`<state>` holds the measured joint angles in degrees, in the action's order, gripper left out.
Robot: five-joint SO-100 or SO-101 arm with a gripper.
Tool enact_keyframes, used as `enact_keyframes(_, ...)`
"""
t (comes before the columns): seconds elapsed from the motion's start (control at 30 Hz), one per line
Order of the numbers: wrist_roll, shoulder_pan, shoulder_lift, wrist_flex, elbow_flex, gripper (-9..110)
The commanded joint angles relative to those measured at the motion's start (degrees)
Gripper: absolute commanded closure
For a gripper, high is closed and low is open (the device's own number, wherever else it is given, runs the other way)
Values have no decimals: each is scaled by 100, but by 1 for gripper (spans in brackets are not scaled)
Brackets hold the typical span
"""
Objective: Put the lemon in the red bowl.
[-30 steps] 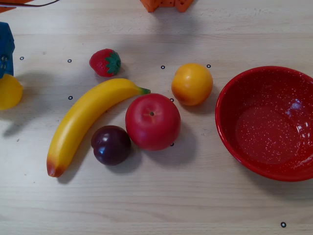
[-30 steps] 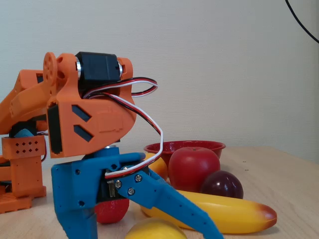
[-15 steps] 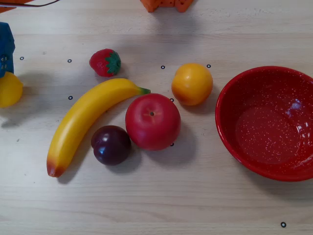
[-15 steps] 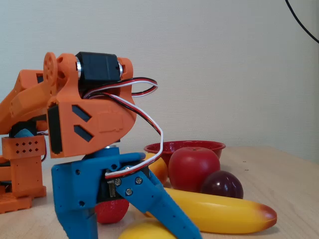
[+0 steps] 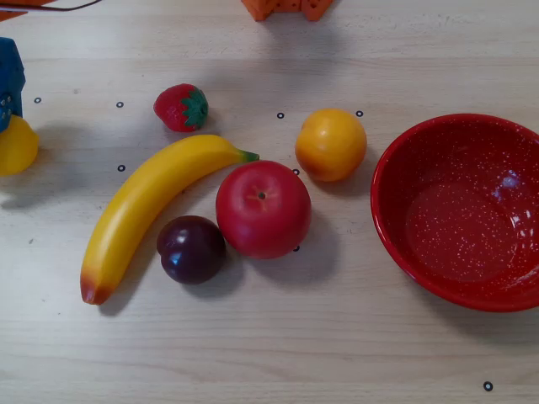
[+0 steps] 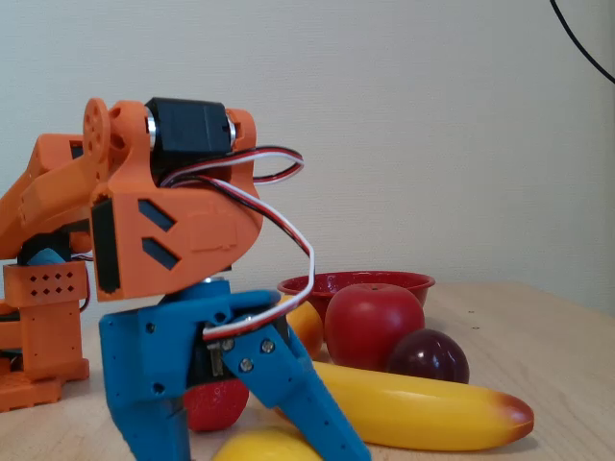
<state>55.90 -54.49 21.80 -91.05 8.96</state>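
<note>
The lemon (image 5: 15, 145) lies at the far left edge of the overhead view, cut off by the frame. In the fixed view the lemon (image 6: 255, 447) sits low between my blue fingers. My gripper (image 6: 250, 453) is open, its jaws spread to either side of the lemon, with a small gap at the left finger (image 6: 144, 403). Only a corner of the gripper (image 5: 7, 84) shows in the overhead view. The red bowl (image 5: 383, 172) stands empty at the right; in the fixed view the red bowl (image 6: 317, 285) is behind the fruit.
Between lemon and bowl lie a banana (image 5: 143, 206), a red apple (image 5: 263, 209), a dark plum (image 5: 192, 248), a strawberry (image 5: 181, 107) and an orange-yellow fruit (image 5: 330, 144). The arm's orange base (image 5: 286, 7) is at the top edge.
</note>
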Motion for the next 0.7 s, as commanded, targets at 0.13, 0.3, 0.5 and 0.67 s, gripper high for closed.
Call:
enact_keyframes(0.13, 193, 44, 404, -149, -554, 73)
enact_keyframes(0.3, 246, 35, 413, -176, -554, 76)
enact_keyframes(0.5, 272, 35, 422, -229, -571, 84)
enact_keyframes(0.67, 185, 53, 439, -316, -668, 101)
